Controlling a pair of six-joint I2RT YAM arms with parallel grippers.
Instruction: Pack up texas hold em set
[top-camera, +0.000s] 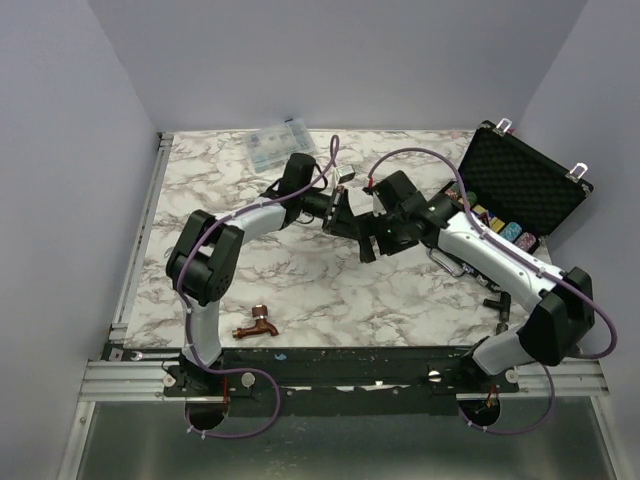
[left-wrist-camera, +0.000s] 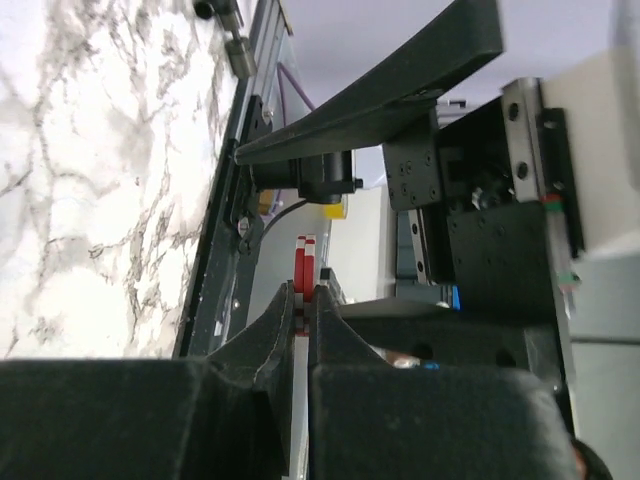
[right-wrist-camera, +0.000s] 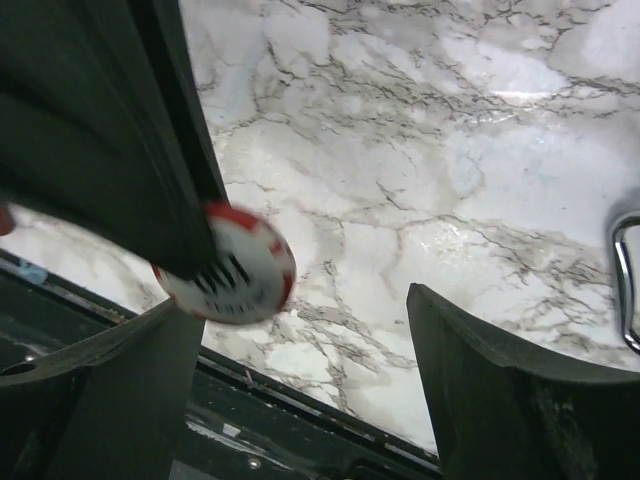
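Observation:
The texas hold em set's black foam-lined case (top-camera: 525, 185) lies open at the right of the table, with multicoloured chip rows (top-camera: 492, 222) along its lower half. My left gripper (top-camera: 340, 208) is over the table's middle, shut on a red and white poker chip (left-wrist-camera: 303, 272) that shows edge-on between its tips (left-wrist-camera: 303, 296). My right gripper (top-camera: 370, 238) is right beside it and open. In the right wrist view the chip (right-wrist-camera: 232, 270) hangs just by my left finger (right-wrist-camera: 130, 390), inside the wide gap (right-wrist-camera: 300, 302). Card boxes are not visible.
A copper faucet (top-camera: 257, 325) lies near the front left edge. A clear plastic compartment box (top-camera: 275, 145) sits at the back. A silver metal loop (right-wrist-camera: 622, 280) shows at the right edge of the right wrist view. Marble tabletop (top-camera: 300, 280) lies below both grippers.

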